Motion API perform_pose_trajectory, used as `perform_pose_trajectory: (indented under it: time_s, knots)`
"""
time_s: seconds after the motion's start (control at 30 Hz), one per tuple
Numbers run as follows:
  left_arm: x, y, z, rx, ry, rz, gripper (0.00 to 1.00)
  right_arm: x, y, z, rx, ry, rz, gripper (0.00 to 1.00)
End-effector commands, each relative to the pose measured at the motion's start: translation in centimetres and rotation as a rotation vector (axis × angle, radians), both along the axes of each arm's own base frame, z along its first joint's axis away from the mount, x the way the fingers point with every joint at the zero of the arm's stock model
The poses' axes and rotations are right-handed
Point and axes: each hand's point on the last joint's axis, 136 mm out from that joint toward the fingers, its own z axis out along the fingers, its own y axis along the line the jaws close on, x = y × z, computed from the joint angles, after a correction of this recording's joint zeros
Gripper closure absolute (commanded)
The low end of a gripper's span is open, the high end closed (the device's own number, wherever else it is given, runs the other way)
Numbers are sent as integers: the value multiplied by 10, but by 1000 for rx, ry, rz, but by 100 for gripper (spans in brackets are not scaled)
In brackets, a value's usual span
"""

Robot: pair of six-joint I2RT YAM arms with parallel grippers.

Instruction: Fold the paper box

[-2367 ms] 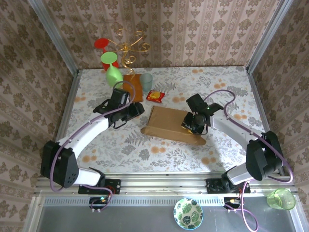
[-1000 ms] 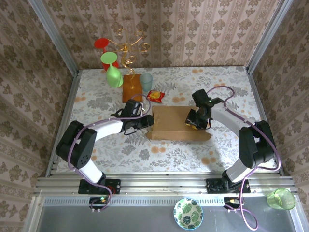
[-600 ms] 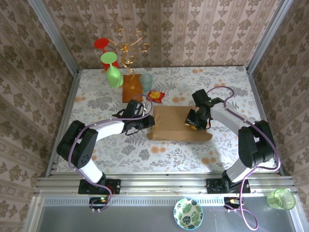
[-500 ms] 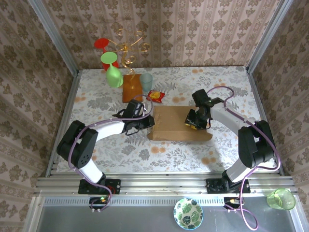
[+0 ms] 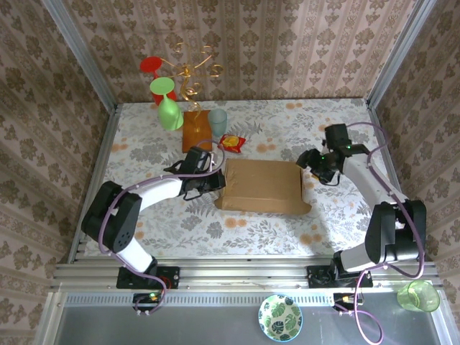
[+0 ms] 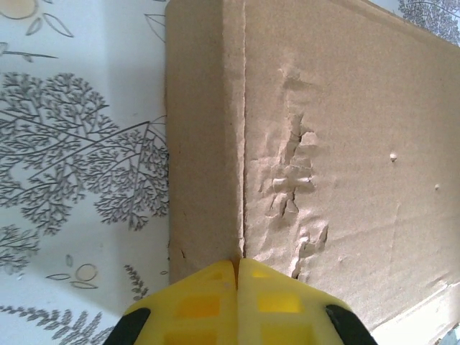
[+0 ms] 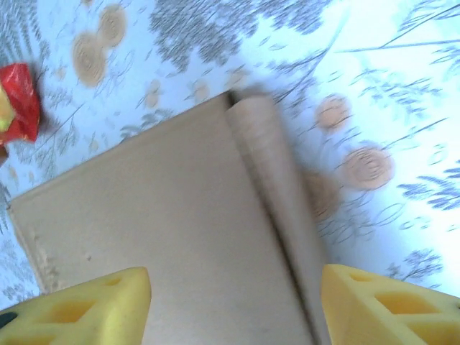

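Observation:
The paper box (image 5: 262, 185) lies closed and flat in the middle of the table, a plain brown cardboard mailer. My left gripper (image 5: 217, 181) is at its left end. In the left wrist view the yellow fingers (image 6: 208, 302) are pressed together, their tips (image 6: 237, 267) touching the crease where the box (image 6: 323, 144) meets its left side wall, with nothing between them. My right gripper (image 5: 309, 159) hovers off the box's far right corner. In the right wrist view it (image 7: 237, 309) stands open above the box (image 7: 165, 215), touching nothing.
Behind the box are a red snack packet (image 5: 231, 142), a pale cup (image 5: 218, 118), an orange-brown wooden slab (image 5: 196, 129) with a gold wire stand (image 5: 192, 72), and green (image 5: 169, 109) and red (image 5: 152, 65) glasses. Patterned walls enclose three sides. A bowl (image 5: 280, 317) sits below the rail.
My right gripper has come off the box's top, moved right and back, and opened. My left gripper has shut at the box's left end. The box shifted slightly.

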Motion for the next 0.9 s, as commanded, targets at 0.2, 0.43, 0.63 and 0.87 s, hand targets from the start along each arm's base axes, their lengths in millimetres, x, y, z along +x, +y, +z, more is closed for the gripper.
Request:
perform_pose_trajectory:
  time_s: [0.2, 0.43, 0.63, 0.87]
  knots:
    - [-12, 28, -13, -9, 39, 7, 100, -9, 23, -31, 242, 45, 139, 32]
    - [-12, 41, -19, 0, 42, 18, 100, -15, 39, -46, 342, 53, 212, 28]
    - [-15, 42, -24, 8, 51, 15, 100, -11, 47, -52, 398, 34, 210, 25]
    - [-8, 48, -19, -21, 43, 51, 100, -17, 44, -52, 365, 11, 212, 22]
